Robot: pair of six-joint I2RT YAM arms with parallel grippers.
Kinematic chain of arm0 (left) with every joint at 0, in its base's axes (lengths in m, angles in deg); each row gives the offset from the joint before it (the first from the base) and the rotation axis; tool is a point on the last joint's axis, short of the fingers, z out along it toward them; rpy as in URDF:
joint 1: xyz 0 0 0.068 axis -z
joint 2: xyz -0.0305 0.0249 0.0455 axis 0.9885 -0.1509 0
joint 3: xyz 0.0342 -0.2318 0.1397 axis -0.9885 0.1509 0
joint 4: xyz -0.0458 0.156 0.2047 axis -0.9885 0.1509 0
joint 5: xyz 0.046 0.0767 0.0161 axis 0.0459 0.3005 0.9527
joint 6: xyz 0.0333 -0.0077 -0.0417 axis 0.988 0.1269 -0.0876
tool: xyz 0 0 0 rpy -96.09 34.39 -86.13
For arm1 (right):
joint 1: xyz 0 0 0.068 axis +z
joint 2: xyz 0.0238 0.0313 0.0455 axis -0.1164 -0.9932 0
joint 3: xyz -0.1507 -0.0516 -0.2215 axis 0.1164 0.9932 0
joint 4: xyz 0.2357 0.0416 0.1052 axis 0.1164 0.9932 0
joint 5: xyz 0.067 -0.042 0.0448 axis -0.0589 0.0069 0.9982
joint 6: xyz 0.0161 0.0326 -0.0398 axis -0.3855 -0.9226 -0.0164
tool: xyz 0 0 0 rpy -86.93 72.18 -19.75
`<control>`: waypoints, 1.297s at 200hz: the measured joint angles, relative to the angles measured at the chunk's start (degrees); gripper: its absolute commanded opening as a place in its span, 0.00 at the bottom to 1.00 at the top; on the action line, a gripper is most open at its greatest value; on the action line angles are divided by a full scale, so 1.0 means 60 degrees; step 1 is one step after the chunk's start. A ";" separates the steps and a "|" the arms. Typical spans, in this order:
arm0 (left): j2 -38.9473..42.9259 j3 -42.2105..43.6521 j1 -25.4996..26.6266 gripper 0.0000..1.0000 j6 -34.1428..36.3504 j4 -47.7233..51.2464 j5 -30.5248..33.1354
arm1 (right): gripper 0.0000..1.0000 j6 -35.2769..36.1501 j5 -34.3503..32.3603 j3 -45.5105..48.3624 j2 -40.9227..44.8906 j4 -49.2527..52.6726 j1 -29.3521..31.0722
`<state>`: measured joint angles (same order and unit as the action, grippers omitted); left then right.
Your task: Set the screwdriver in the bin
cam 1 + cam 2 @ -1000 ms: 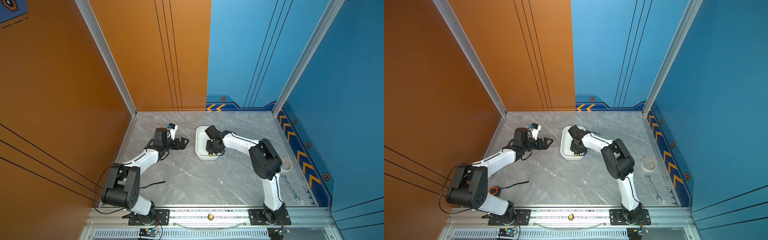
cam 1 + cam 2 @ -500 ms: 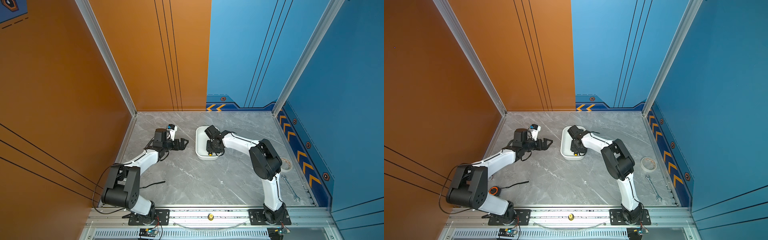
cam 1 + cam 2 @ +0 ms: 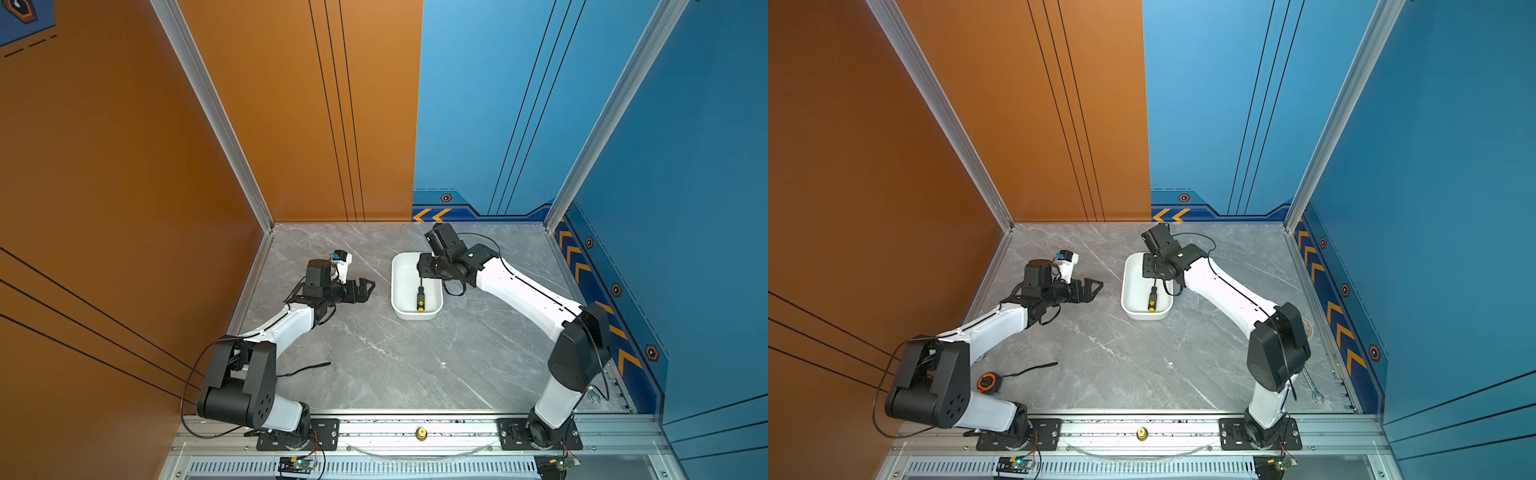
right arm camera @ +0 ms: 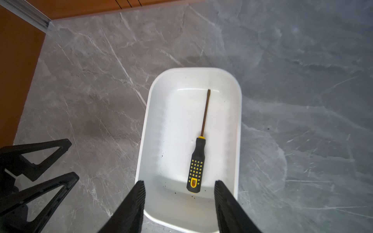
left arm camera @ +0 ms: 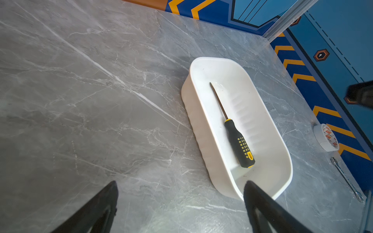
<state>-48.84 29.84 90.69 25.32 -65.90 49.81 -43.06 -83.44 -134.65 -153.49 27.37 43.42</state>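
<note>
The screwdriver point(image 3: 420, 298) point(image 3: 1152, 300), black-handled with yellow dots, lies flat inside the white bin point(image 3: 415, 316) point(image 3: 1128, 291). Its yellow-capped end points to the table's front. In the right wrist view the screwdriver point(image 4: 196, 167) rests on the floor of the bin point(image 4: 234, 129). My right gripper point(image 4: 179, 182) point(image 3: 426, 268) hangs open above it with nothing between its fingers. My left gripper point(image 5: 180, 183) point(image 3: 365, 286) stands open and empty just left of the bin point(image 5: 201, 131), apart from the screwdriver point(image 5: 238, 141).
A roll of tape point(image 5: 326, 137) point(image 3: 1307, 324) and a silver wrench point(image 5: 346, 179) point(image 3: 1312, 386) lie along the right wall. An orange tape measure point(image 3: 987, 382) and a thin black strip point(image 3: 307, 368) lie by the left arm's base.
My right gripper has opened and drawn back toward the bin's far end, leaving the screwdriver lying free in the bin. The left arm has drawn back slightly.
</note>
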 measured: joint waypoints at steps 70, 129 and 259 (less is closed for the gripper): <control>0.2922 0.0954 -0.0131 0.98 0.0637 0.0426 0.2550 | 0.62 0.3963 -0.1534 0.5916 0.3716 -0.3894 -0.3020; 0.3191 0.2157 -0.0925 0.98 0.0943 -0.0386 0.4175 | 0.63 0.4528 -0.0637 0.9861 0.3435 -0.8626 -0.5158; -0.0412 0.3938 -0.2244 0.98 0.1694 -0.6765 0.3377 | 0.66 0.4510 -0.0157 1.1289 0.1381 -1.4131 -0.5555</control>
<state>-51.31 53.47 77.22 35.48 -106.48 70.07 -16.00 -84.38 -66.91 -145.21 -57.42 10.08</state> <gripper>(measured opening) 0.979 0.654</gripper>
